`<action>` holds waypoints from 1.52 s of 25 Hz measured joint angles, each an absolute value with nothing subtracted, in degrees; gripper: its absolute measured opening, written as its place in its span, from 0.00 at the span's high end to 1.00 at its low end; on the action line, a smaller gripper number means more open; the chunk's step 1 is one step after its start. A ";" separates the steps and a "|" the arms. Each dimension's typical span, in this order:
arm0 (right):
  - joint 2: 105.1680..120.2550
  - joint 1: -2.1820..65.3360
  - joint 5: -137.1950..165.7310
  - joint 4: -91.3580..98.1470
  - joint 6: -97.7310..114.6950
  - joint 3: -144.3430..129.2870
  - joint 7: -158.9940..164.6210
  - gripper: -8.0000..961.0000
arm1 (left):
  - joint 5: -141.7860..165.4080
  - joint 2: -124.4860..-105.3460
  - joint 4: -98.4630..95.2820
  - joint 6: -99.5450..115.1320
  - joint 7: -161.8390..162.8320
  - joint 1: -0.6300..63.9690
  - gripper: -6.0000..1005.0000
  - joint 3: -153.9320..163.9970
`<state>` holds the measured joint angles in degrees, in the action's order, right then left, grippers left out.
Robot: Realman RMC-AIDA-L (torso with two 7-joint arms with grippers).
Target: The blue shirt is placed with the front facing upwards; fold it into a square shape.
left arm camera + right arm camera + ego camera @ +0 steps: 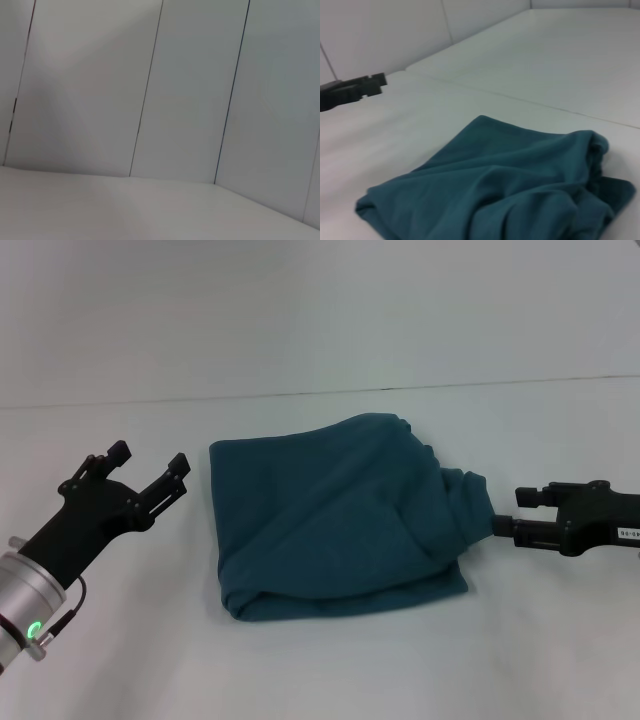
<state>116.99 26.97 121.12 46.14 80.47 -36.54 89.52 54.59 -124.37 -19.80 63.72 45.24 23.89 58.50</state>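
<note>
- Loosely folded, the soft dark teal-blue cotton shirt [335, 520] forms a rumpled, roughly square bundle.
- Left of the shirt, the black left gripper [150, 472] hovers, jaws apart.
- Right gripper [497, 525] touches the shirt's bunched right edge; its jaws are part open.

Bright, even overhead light, soft faint shadows, no glare; both wrist views look slightly soft and hazy

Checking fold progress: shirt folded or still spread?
Folded: the blue shirt lies as a compact, roughly square, rumpled bundle, bunched at its right edge.

head overhead, wrists low, shirt [335, 520] shared
</note>
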 joint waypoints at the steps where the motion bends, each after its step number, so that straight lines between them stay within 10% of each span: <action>1: 117.08 26.97 121.13 46.14 79.55 -36.67 89.47 0.29 | 54.59 -124.36 -19.79 63.72 45.27 23.91 0.12 58.52; 21: 118.88 30.33 123.26 43.34 69.59 -48.22 89.81 0.30 | 54.58 -124.36 -19.68 63.72 45.37 23.98 0.12 59.06; 35: 118.73 29.42 123.02 48.40 80.23 -41.90 91.08 0.96 | 54.58 -124.36 -19.69 63.72 45.44 24.08 0.12 59.15; 38: 118.63 28.74 123.06 50.09 82.21 -41.39 91.93 0.96 | 54.58 -124.36 -19.69 63.72 45.44 24.22 0.12 59.15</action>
